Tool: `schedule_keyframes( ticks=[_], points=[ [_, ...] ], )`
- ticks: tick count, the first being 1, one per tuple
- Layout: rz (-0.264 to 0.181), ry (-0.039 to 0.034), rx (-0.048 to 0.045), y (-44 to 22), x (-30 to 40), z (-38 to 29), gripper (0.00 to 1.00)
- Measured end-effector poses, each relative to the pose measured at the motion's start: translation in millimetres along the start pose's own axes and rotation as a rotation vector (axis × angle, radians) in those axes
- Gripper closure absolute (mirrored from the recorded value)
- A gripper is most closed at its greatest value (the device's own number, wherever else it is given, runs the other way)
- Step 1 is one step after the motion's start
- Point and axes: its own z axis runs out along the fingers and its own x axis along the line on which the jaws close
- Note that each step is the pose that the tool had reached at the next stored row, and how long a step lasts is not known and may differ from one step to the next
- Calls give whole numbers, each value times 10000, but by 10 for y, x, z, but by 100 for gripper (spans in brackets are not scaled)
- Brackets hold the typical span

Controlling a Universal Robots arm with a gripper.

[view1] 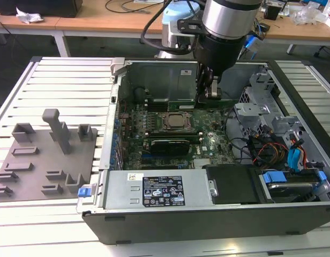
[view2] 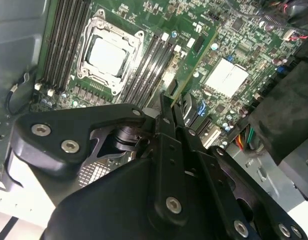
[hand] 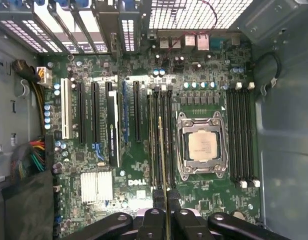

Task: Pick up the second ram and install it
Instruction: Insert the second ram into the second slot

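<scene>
On the slatted white metal table (view1: 63,75), near its edge at the exterior view's left, lies a flat grey plastic holder plate (view1: 44,160) with low slots and one upright grey plastic post (view1: 59,130). To its right stands the open dark metal computer case (view1: 208,219), its green motherboard (view1: 208,144) lying flat inside. The black gripper (view1: 208,88) hangs within the case, near the back wall, with free room on either side.

In the first wrist view the jaws are pinching the second ram (hand: 162,155), a thin, long, dark green stick seen edge-on, straight above the parallel black memory slots (hand: 156,140) just beside the square silver processor (hand: 202,148) in its steel frame. A second bank of slots (hand: 242,135) lies beyond the processor, near the case's grey wall.

The second wrist view shows the gripper (view2: 169,107) from the side: matte black bolted links, with the stick's green flat edge (view2: 194,65) rising from between the fingers.
</scene>
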Motion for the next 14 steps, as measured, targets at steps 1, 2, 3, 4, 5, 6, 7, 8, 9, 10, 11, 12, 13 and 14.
schedule_keyframes(
  ticks=[1, 2, 3, 4, 5, 6, 7, 8, 9, 10, 11, 12, 13, 14],
  points=[
    [0, 0, 0, 11, 6, 4, 86],
    [0, 0, 0, 47, 29, 19, 86],
    [0, 0, 0, 77, 45, 31, 86],
    [0, 0, 0, 92, 52, 38, 86],
    [0, 2, -1, 104, 56, 42, 86],
    [0, 0, -1, 133, 61, 53, 86],
    [0, 1, 0, 150, 63, 59, 86],
    [0, 1, 0, 163, 65, 63, 86],
    [0, 1, 0, 183, 66, 70, 86],
    [0, 1, -1, 200, 68, 77, 86],
    [0, 0, 0, 210, 69, 80, 86],
    [0, 0, 0, 221, 69, 85, 86],
    [0, 0, 0, 237, 71, 92, 86],
    [0, 0, 0, 257, 73, 103, 86]
  ],
)
